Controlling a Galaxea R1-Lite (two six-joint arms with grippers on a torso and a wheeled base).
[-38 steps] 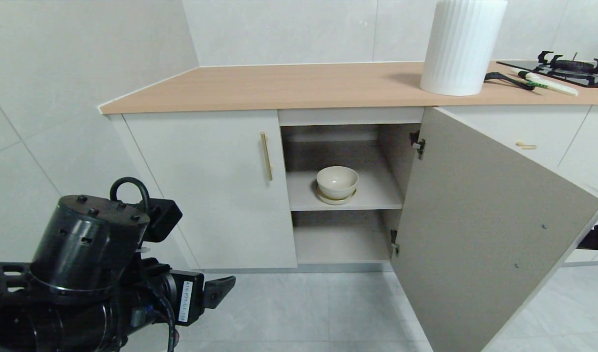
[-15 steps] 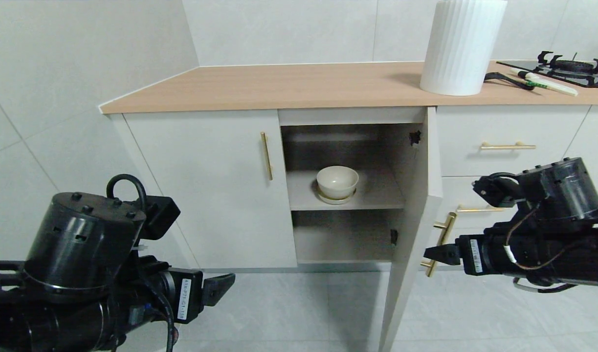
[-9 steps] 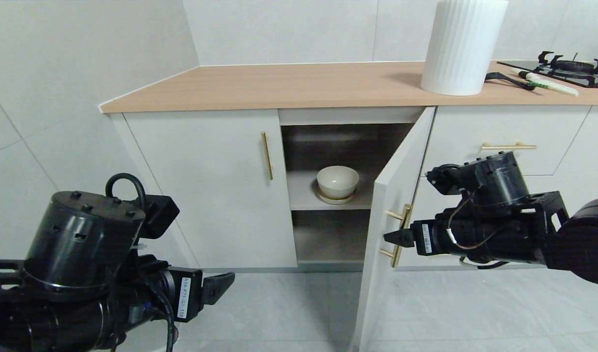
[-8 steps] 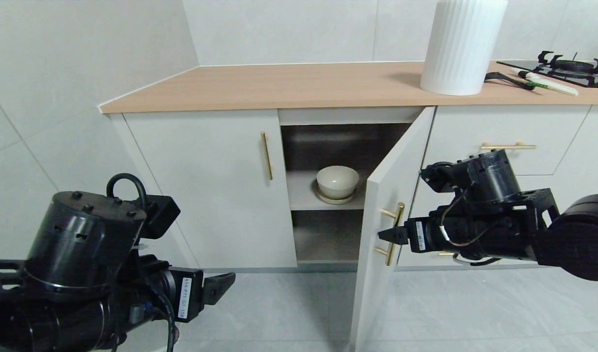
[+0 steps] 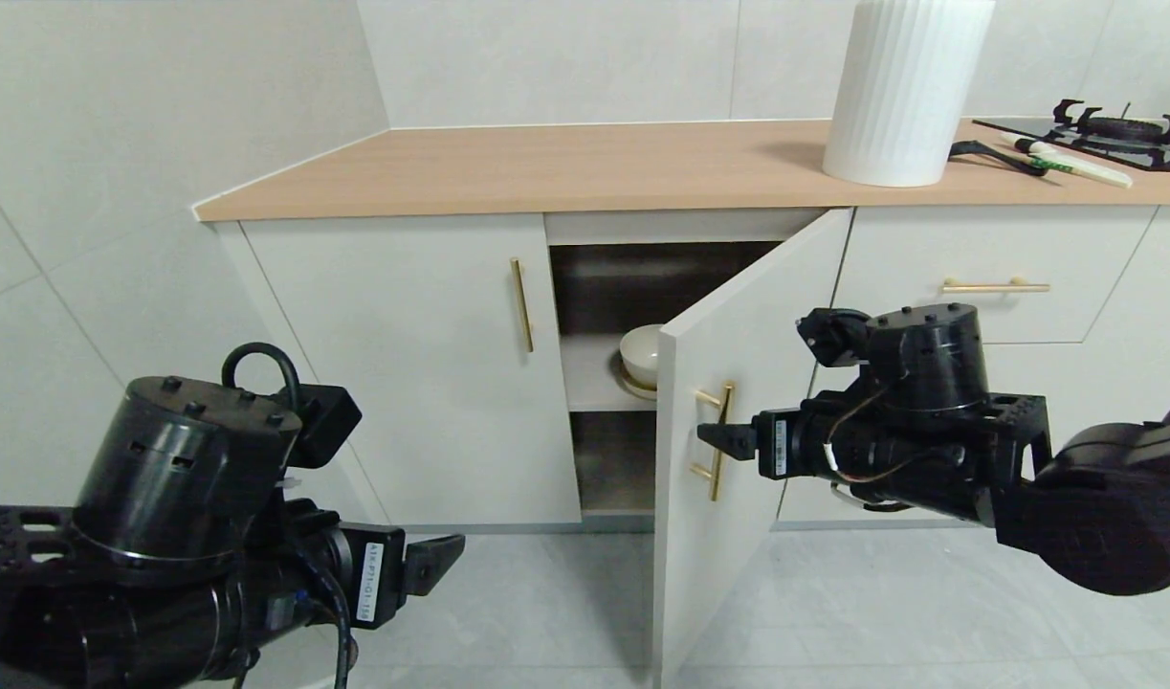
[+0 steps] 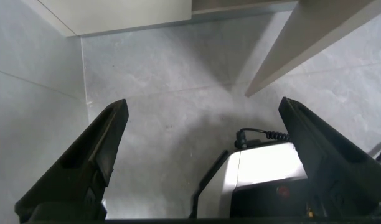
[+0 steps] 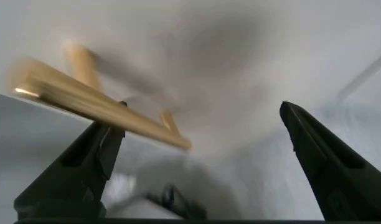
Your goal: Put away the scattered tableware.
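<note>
Whereas the cabinet door (image 5: 728,383) was seen swung wide open to the robot's right a few seconds ago, it has since been pushed more than halfway shut and now covers the right part of the opening. The push is delivered by the right pincer (image 5: 711,438), which is set against the door's outer face at the gold handle (image 5: 717,469). Its fingers are held apart, and in the right wrist view the handle is seen crossing beside one finger, not clamped. The bowl (image 5: 641,354) is found on the middle shelf (image 5: 594,378) inside the cabinet, resting on a plate (image 5: 632,388), with its right half hidden behind the door edge. It is judged that this tableware has been stowed and that only the closing of the door is left.

The left pincer (image 6: 203,112) is held low over the floor, well apart from the cabinet, its fingers spread with nothing between them. On the counter (image 5: 546,167) a white ribbed container (image 5: 905,91) is noted, with a dark-handled utensil (image 5: 991,155) and a pale utensil (image 5: 1072,165) just beside it, near the hob (image 5: 1120,129). Nothing is observed in the door's remaining arc. Whether those utensils are counted as scattered tableware cannot be settled from these views.
</note>
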